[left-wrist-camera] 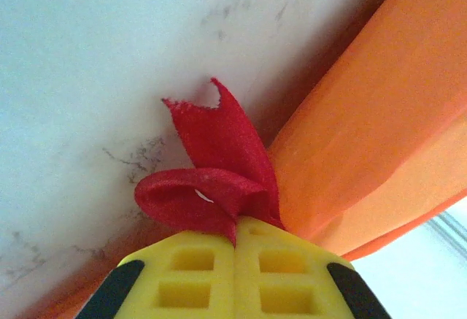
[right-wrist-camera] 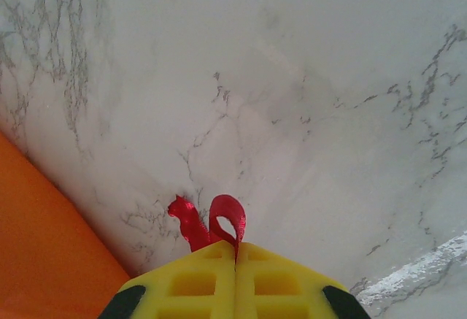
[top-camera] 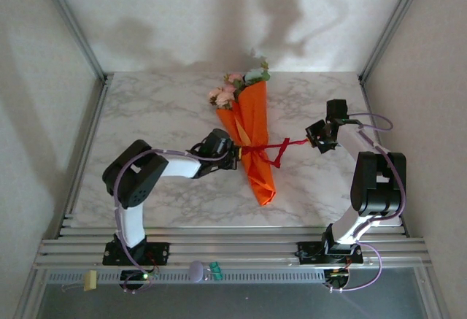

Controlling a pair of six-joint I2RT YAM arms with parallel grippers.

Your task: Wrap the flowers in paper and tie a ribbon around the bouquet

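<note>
The bouquet (top-camera: 252,140) lies on the marble table (top-camera: 160,107), an orange paper (left-wrist-camera: 365,151) cone with pink and pale flowers (top-camera: 232,89) at its far wide end. A red ribbon (top-camera: 273,147) crosses the cone's middle. My left gripper (top-camera: 232,152) is at the cone's left side, shut on one ribbon end (left-wrist-camera: 215,180) that folds out past its yellow fingers (left-wrist-camera: 186,275). My right gripper (top-camera: 315,138) is to the right of the bouquet, shut on the other ribbon end (right-wrist-camera: 208,224), which stretches taut back to the cone.
Metal frame rails (top-camera: 87,114) run along the table's left and right sides, with slatted rails (top-camera: 233,242) at the near edge. A small purple and teal object (top-camera: 204,269) sits on the front ledge. Bare marble lies left of the bouquet.
</note>
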